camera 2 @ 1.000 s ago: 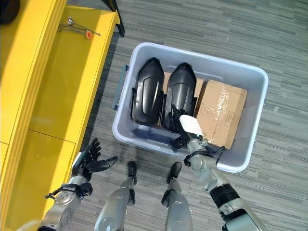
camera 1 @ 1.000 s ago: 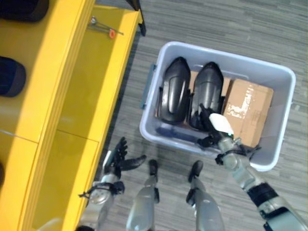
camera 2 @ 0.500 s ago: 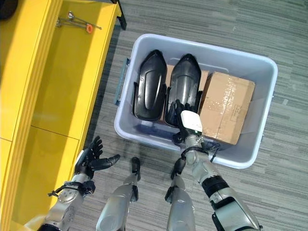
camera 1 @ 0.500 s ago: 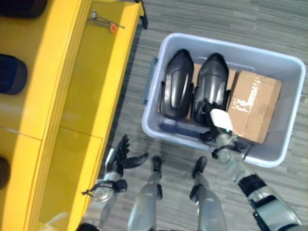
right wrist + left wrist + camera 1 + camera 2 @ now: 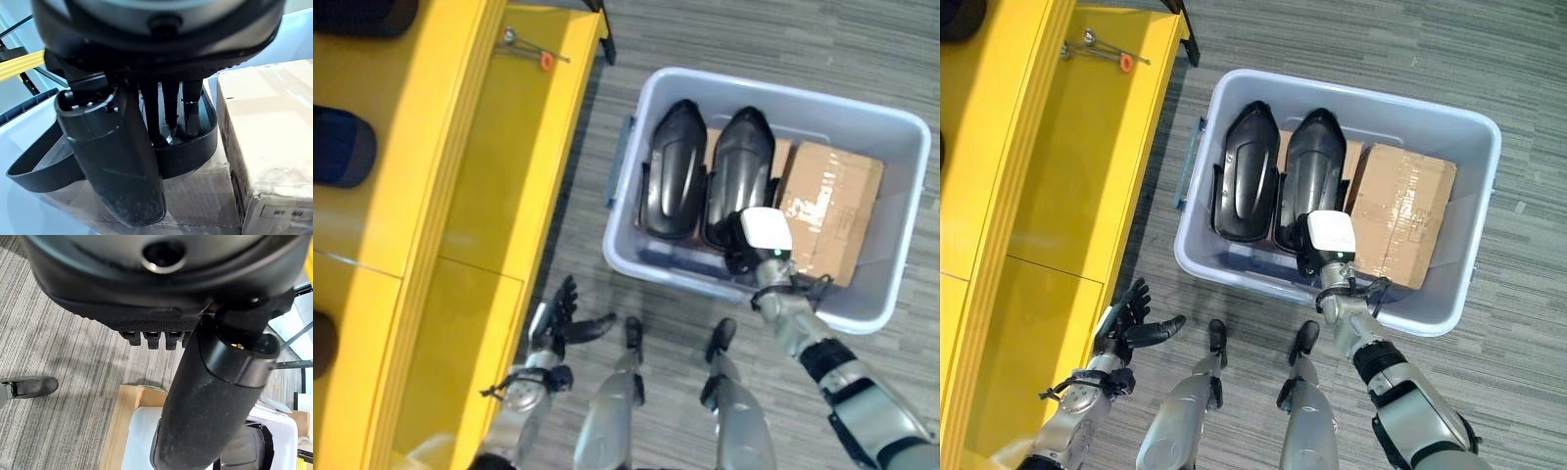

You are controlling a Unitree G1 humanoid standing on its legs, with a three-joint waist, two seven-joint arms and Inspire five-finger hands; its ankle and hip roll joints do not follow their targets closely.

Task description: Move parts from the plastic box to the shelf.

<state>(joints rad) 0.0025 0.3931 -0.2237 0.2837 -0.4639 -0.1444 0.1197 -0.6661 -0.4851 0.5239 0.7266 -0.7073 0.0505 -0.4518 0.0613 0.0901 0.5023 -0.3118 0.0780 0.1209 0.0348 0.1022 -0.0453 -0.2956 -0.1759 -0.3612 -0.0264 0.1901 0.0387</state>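
Right hand (image 5: 1328,240) in the plastic box (image 5: 1430,313), fingers hooked over the near end of a black part (image 5: 1312,176). Second part (image 5: 1246,186) alongside. Left hand (image 5: 1128,325) loose, spread, beside the yellow shelf (image 5: 1048,196).

Two parts (image 5: 705,176) in plastic box (image 5: 886,294), shelf (image 5: 460,196) left.

Grey striped carpet floor (image 5: 754,39) carries a pale plastic box (image 5: 901,294) and, just beside it on the robot's left, a yellow shelf (image 5: 499,196). A small metal tool (image 5: 530,55) lies on the shelf's far end.
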